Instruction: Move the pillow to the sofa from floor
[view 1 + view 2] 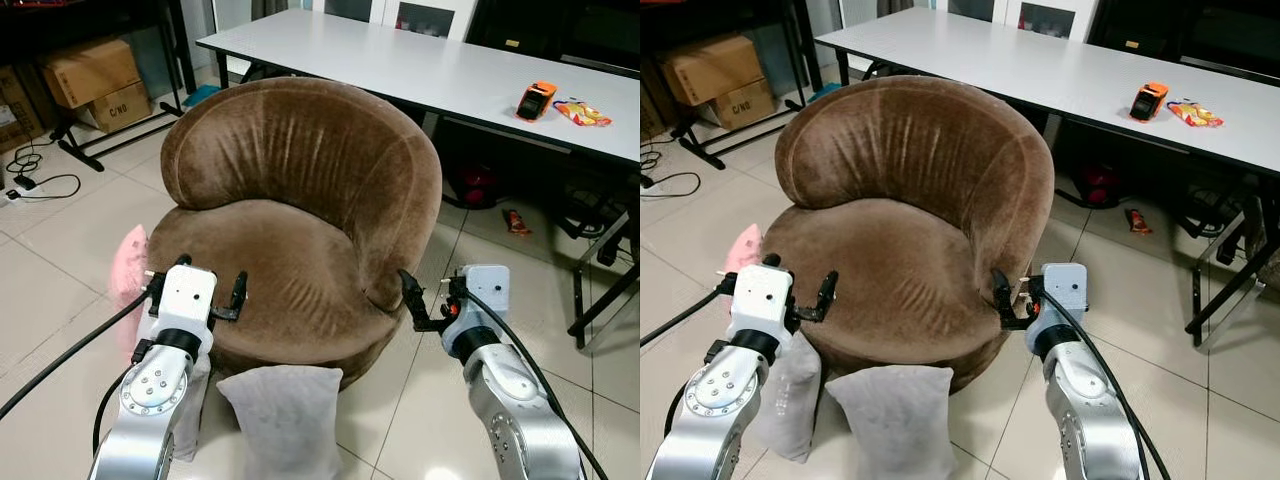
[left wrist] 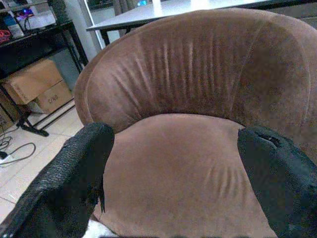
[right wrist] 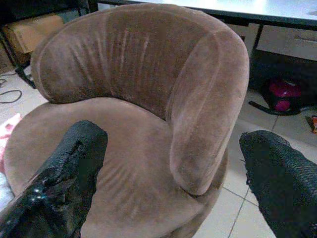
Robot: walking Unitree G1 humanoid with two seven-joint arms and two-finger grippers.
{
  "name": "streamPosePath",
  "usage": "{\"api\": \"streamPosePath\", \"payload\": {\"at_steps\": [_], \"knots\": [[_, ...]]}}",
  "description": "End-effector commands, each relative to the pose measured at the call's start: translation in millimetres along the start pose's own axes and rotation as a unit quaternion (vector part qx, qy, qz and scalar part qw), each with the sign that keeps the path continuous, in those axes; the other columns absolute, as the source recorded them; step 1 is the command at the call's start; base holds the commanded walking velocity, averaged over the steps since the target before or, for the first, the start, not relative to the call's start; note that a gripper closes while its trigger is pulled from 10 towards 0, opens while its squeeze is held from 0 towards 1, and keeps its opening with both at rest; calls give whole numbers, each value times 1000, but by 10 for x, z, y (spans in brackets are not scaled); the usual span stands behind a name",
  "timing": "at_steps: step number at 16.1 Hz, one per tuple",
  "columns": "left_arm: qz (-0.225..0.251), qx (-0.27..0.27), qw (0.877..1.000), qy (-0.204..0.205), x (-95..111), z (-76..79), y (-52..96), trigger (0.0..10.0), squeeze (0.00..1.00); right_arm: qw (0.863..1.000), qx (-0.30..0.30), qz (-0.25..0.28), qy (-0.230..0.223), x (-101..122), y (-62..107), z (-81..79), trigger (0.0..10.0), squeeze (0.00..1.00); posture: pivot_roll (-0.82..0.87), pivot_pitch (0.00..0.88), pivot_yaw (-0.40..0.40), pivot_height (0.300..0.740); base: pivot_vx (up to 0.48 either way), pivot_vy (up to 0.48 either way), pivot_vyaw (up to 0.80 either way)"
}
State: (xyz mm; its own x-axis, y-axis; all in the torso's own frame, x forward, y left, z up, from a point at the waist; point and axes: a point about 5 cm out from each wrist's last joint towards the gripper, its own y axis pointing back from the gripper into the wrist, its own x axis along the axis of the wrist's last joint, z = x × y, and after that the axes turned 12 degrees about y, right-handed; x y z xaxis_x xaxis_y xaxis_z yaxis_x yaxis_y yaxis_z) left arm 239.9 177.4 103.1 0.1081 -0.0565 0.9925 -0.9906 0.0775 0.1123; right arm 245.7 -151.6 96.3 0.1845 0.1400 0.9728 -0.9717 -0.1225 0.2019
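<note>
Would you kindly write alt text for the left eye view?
A round brown sofa chair fills the centre, with a grey pillow on the tiled floor before it. The left pincer and right pincer hover open at either side.

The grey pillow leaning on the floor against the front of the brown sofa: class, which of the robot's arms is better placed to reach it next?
Probably left. The grey pillow lies nearer the open left gripper than the open right gripper, which hovers beyond the brown sofa's right edge.
</note>
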Motion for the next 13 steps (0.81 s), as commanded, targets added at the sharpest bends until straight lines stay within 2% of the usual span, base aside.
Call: {"api": "streamPosePath", "payload": {"at_steps": [1, 6, 7, 11, 13], "knots": [[0, -2, 1000, 0, -4, -5, 0, 10000, 0, 1000, -5, -1, -4, 1, 13, 27, 10000, 1000, 1, 0, -35, 695, 0, 0, 0], [10, -3, 1000, 19, 10, -13, 15, 10000, 0, 1000, 2, -1, -4, -4, 22, -16, 10000, 1000, -1, 0, -31, 650, 0, 0, 0], [11, 0, 999, 37, 20, -23, 22, 10000, 0, 1000, 3, -1, -4, -3, 22, -20, 10000, 1000, 0, 0, -31, 635, 0, 0, 0], [23, 13, 1000, 13, 33, -56, 13, 10000, 0, 1000, 4, 1, -2, -3, 18, -20, 10000, 1000, 3, 0, -38, 600, 0, 0, 0], [26, 10, 999, 21, 27, -55, 19, 10000, 0, 1000, 4, 1, 0, 1, 8, -19, 10000, 1000, 5, 0, -41, 600, 0, 0, 0]]}}
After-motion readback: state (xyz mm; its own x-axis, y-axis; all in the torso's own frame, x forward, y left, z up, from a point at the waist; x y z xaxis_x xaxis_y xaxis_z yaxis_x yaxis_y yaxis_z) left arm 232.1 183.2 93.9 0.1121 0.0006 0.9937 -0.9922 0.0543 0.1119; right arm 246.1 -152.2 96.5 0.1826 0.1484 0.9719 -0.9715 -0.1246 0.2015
